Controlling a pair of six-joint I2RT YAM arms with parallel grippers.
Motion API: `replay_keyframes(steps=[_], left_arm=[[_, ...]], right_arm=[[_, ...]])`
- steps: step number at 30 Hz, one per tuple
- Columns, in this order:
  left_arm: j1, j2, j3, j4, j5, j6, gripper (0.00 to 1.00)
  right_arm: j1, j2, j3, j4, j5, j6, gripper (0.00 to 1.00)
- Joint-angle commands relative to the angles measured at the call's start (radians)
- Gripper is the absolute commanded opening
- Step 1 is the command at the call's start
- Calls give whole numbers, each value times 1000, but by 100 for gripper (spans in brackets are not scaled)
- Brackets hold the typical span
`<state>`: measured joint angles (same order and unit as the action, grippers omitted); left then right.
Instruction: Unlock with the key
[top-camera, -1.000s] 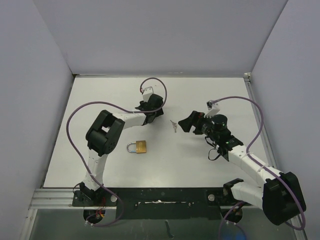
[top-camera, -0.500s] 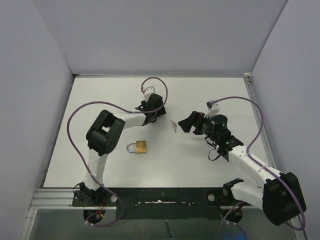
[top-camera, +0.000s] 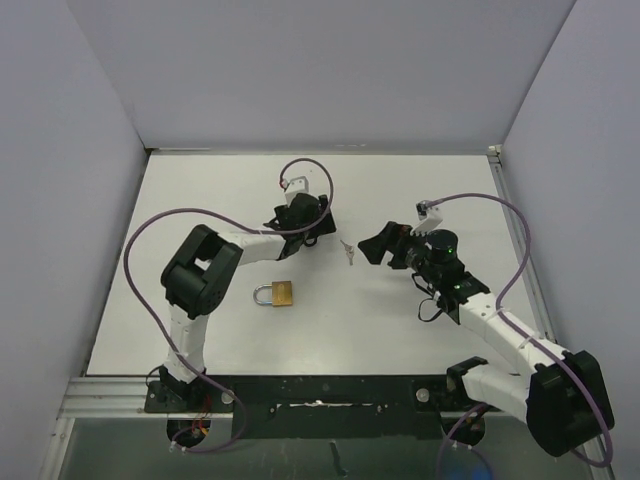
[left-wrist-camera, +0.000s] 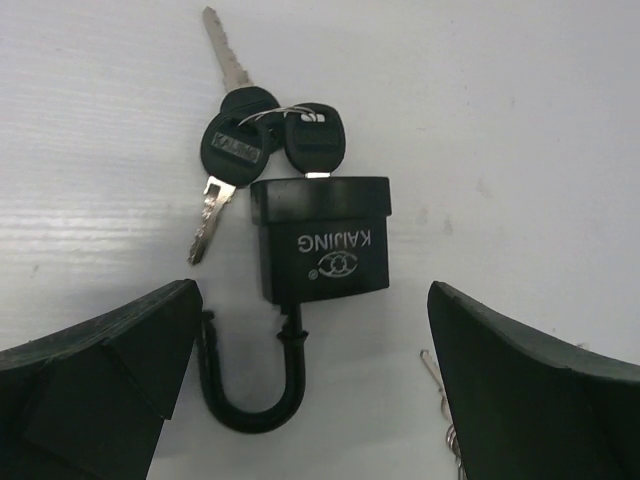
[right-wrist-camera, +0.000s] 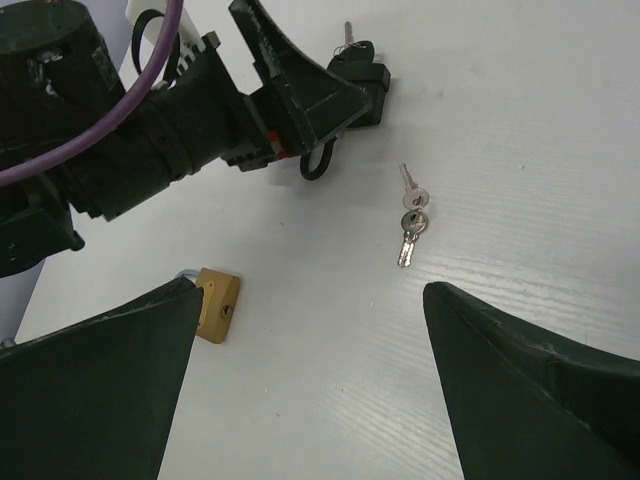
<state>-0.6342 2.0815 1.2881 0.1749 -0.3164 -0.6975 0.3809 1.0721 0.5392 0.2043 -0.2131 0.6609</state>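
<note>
Hands released mid-counter: left gripper (top-camera: 318, 228) and right gripper (top-camera: 372, 246) both spread wide, grasping nothing
Top view: silver keys (top-camera: 347, 251) lie between them, long axis running from far edge to near edge; brass padlock (top-camera: 283, 293) lies closer to the near edge, shackle toward the left edge. Left wrist: black padlock (left-wrist-camera: 322, 238) lies between the parted fingers (left-wrist-camera: 95, 385), a black-headed key (left-wrist-camera: 314, 143) in its keyhole, shackle (left-wrist-camera: 255, 385) pointing at the gripper. Right wrist: silver keys and brass padlock lie well apart on the counter (right-wrist-camera: 520, 150)
</note>
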Motion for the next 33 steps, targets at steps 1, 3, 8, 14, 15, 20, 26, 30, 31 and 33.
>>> replay_keyframes(steps=[1,3,8,14,15,20,26,30,31,33], left_arm=[[-1,-221,-69,56,-33,60,98],[-1,-294,-116,71,-54,79,98],[21,-482,-278,79,-71,75,98],[41,-672,-468,82,93,136,97],[40,-702,-507,102,121,145,97],[35,-830,-656,144,178,119,95],[32,-946,-724,105,178,134,92],[32,-996,-744,81,168,144,92],[32,-1004,-751,79,166,143,92],[33,-1012,-766,86,171,136,92]], right_arm=[[-7,-54,2,3,38,-24,98],[-7,-55,7,-29,58,-41,98],[-6,14,98,-185,81,-102,98],[30,238,294,-342,47,-191,95],[42,270,311,-341,58,-199,93],[80,452,430,-373,110,-226,87],[125,632,565,-430,201,-259,83],[132,696,607,-433,221,-262,82],[133,707,616,-435,223,-262,82],[133,732,636,-445,229,-265,82]])
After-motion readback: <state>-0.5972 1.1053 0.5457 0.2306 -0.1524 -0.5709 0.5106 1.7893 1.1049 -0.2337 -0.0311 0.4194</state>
